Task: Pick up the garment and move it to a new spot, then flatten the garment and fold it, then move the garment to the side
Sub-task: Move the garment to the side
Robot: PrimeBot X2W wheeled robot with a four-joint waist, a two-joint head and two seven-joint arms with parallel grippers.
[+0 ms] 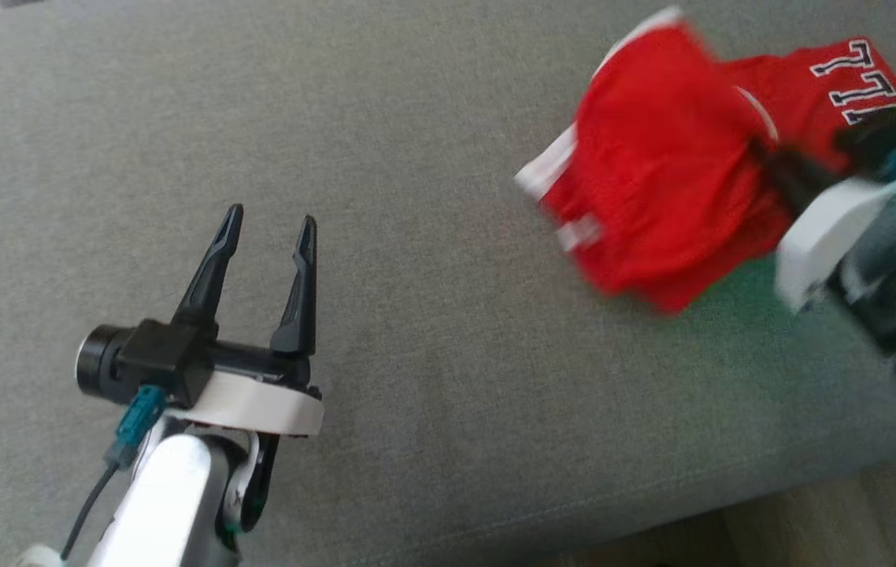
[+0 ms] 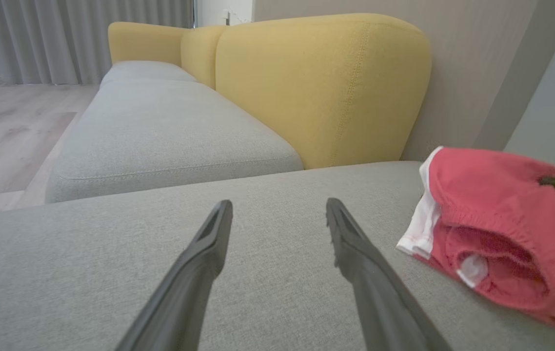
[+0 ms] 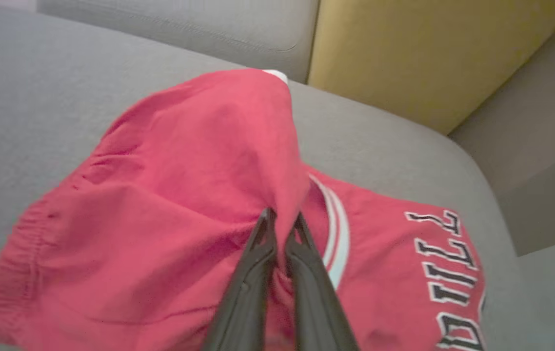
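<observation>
The garment [image 1: 660, 165] is a pair of red shorts with white trim and black-and-white lettering, bunched at the far right of a grey sofa seat [image 1: 432, 331]. My right gripper [image 3: 282, 219] is shut on a fold of the garment [image 3: 199, 195], lifting that fold into a peak. In the head view the right gripper [image 1: 771, 153] is blurred at the garment's right side. My left gripper [image 1: 271, 220] hovers open over bare cushion at the lower left, well apart from the garment [image 2: 497, 229], with nothing between its fingers [image 2: 219, 219].
A yellow backrest [image 2: 321, 83] rises behind the grey seat, and a second grey cushion [image 2: 160, 131] runs off to the left. Wooden floor [image 2: 9, 131] lies beyond it. The seat's front edge [image 1: 731, 496] runs along the lower right.
</observation>
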